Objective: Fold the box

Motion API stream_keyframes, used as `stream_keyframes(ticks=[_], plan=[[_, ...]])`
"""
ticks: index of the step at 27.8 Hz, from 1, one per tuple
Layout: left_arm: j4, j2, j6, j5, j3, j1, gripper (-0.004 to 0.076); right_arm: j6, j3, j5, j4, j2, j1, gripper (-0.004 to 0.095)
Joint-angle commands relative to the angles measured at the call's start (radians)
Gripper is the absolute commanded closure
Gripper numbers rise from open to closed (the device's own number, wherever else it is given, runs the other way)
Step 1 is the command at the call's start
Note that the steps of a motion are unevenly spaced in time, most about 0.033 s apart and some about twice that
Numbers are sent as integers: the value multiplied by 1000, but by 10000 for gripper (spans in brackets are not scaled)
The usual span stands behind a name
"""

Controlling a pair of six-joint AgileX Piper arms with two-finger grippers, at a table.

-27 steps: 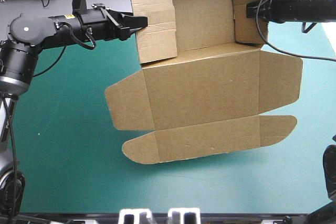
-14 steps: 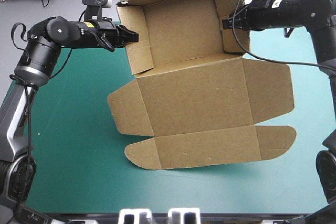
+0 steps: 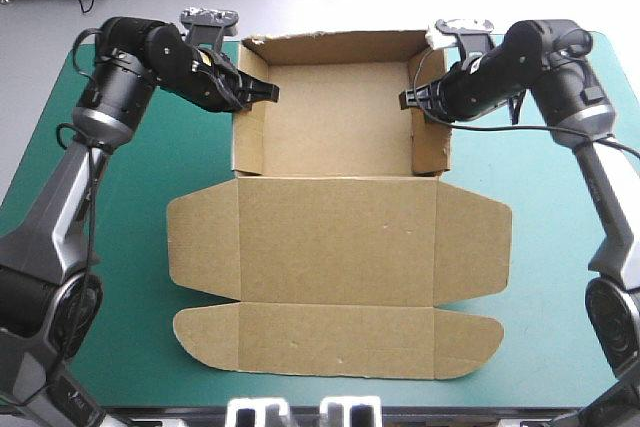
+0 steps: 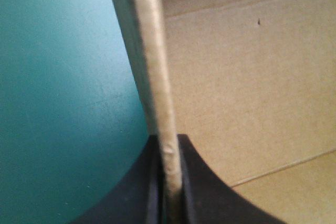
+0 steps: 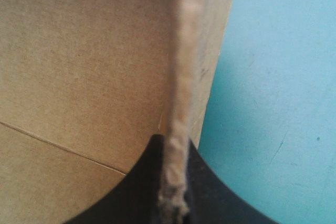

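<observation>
From above, the brown box [image 3: 338, 207] is held up mid-table over the teal-green cover [image 3: 120, 347]. It forms an open tray on the far side, and its lid [image 3: 336, 277] extends flat toward the near edge with the flaps spread. The left gripper [image 3: 268, 91] comes in at the tray's left wall [image 3: 248, 137] and the right gripper [image 3: 405, 99] at the right wall [image 3: 430, 142], both near the far corners.

Left wrist view: the left gripper [image 4: 169, 145] is clamped on the box [image 4: 241, 87], with the wall's top edge pinched between the black fingers. The teal-green cover [image 4: 63, 103] lies outside the wall and the tray floor inside.

Right wrist view: the same on this side. The right gripper [image 5: 173, 142] is clenched on the box [image 5: 84, 61], the wall edge running up from between its fingers, with the teal-green cover [image 5: 273, 103] beyond it.
</observation>
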Motion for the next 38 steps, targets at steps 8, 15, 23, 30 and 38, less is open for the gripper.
stream_keyframes(ticks=[8,15,23,30,38], plan=[[-104,173,-112,40,-27,-23,734,65,-3,20,63,162,41,927],[3,266,-135,40,-27,-23,734,37,-3,-39,48,290,41,927],[73,319,-90,40,-27,-23,733,-6,-7,-56,-27,327,41,859],[62,317,-74,41,-27,-23,638,-46,-61,16,-83,324,41,566],[45,317,-74,41,-27,-19,385,-56,-177,20,-86,308,41,547]])
